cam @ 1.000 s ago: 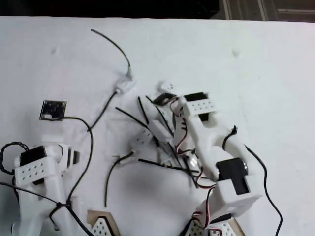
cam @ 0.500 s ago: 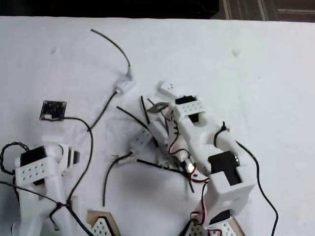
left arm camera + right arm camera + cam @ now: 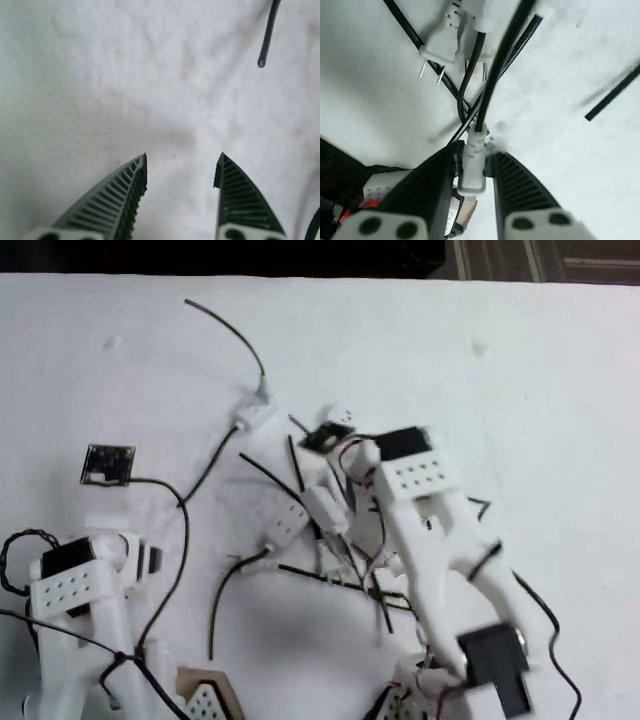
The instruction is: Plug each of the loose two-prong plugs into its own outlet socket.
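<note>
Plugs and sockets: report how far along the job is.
Done: one white pair apart from the cable tangle looks joined. In hand: the right gripper is shut on a white connector. Still to do: a two-prong plug lies loose; the left gripper hangs open over bare table.

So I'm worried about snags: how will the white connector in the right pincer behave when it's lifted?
Probably light and stiff itself: the white connector is a small moulded body. Its black cord looks floppy and crosses other cords, so it may drag the two-prong plug along.
</note>
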`<state>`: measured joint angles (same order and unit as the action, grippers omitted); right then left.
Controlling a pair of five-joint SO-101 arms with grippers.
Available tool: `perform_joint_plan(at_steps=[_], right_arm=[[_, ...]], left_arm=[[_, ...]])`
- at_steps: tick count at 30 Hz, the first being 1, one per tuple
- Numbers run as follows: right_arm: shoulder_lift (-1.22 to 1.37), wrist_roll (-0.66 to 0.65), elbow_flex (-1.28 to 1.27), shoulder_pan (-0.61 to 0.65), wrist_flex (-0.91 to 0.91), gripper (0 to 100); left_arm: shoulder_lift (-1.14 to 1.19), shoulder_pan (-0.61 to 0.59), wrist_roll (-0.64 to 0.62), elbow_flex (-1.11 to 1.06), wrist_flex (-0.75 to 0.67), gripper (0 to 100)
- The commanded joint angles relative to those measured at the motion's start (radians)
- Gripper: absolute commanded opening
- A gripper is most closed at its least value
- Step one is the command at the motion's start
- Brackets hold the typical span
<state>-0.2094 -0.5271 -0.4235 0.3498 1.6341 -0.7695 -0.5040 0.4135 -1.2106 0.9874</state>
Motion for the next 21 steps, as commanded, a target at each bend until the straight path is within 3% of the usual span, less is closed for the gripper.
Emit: perform_joint_plan(at_steps=[1,6,13,21], right_arm=[[-0.128,0.008,0.021,-0.061,0.001,1.7],[-0.205,0.012,0.021,-0.159,-0.008,1.7],[-0.259,0.014,-0.114,-0.193,-0.124,1.8],[-0.469,0.199,-0.371,-0.185,-0.361,1.8]], left_arm=[[-0.024,-0.008,-0.006,0.003,-0.014,23],[-0.025,0.016,-0.003,0.012,-0.017,23],[-0.025,0.202,-0.002,0.081,-0.009,23],[-0.018,0.412,-0.003,0.222,0.055,23]])
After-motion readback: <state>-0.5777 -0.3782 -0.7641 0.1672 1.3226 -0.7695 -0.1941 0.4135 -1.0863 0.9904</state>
